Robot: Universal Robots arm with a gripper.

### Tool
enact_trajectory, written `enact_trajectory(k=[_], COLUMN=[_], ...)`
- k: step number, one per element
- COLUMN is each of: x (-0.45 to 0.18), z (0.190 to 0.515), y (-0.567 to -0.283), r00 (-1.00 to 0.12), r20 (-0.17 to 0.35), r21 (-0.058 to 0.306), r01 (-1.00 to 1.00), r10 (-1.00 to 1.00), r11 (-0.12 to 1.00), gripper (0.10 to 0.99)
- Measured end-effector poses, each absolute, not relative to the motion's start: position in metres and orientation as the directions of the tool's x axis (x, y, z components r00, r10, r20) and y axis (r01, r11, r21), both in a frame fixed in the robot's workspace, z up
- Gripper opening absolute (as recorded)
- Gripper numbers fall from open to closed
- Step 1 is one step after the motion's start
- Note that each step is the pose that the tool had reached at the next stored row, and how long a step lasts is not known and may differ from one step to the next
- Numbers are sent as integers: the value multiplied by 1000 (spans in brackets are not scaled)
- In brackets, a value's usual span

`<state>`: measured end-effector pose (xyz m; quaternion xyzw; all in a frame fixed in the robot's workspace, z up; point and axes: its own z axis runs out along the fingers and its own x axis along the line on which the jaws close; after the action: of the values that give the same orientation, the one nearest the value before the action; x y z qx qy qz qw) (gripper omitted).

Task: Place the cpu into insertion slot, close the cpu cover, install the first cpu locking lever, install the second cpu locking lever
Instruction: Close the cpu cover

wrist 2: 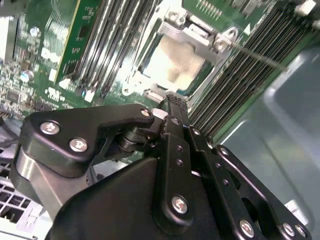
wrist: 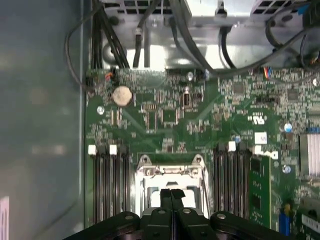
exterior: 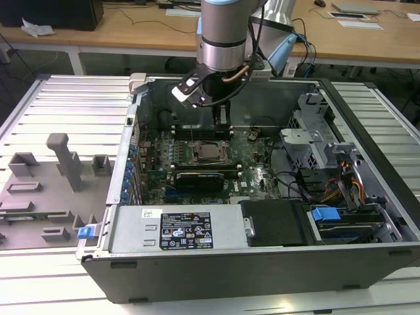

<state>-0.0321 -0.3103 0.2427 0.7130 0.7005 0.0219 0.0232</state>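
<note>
The cpu (wrist 2: 174, 62) lies flat in the insertion slot (exterior: 209, 153) on the green motherboard, its beige metal top showing through the window of the silver cpu cover (wrist 2: 200, 34), which lies down over it. A thin metal lever rod (wrist 2: 257, 56) runs along one side of the socket. My gripper (wrist 2: 172, 102) hangs just above the socket's edge, shut with its fingers pressed together and nothing between them. In the first wrist view the gripper (wrist: 171, 192) sits over the socket frame (wrist: 150, 171). In the exterior view the gripper (exterior: 222, 121) is just behind the socket.
Black memory slots (wrist: 106, 185) flank the socket on both sides. A dark card (exterior: 200, 178) stands in front of it. Cables (wrist: 200, 45) and a metal drive cage (exterior: 308, 141) lie on the exterior view's right. The case walls (exterior: 131, 138) enclose the board.
</note>
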Motion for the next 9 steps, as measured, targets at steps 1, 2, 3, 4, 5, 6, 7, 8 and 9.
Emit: enact_trajectory(k=[1, 2, 3, 4, 5, 6, 7, 8, 9], x=[-34, -37, -39, -42, -45, -47, -47, -47, -47], z=[242, 240, 239, 238, 236, 233, 232, 231, 231], y=[-310, -310, -310, -310, -310, -310, -311, -312, -313], r00=[18, 18, 18, 18, 18, 18, 18, 18, 18], r20=[-1, -1, -1, -1, -1, -1, -2, -3, -4], r21=[64, 64, 64, 64, 64, 61, 58, 55, 54], r01=[998, 998, 998, 998, 998, 998, 998, 998, 998], r10=[1000, 1000, 1000, 1000, 1000, 1000, 1000, 1000, 1000], r11=[-18, -18, -18, -18, -18, -18, -17, -18, -18], gripper=[106, 106, 106, 106, 106, 106, 106, 106, 106])
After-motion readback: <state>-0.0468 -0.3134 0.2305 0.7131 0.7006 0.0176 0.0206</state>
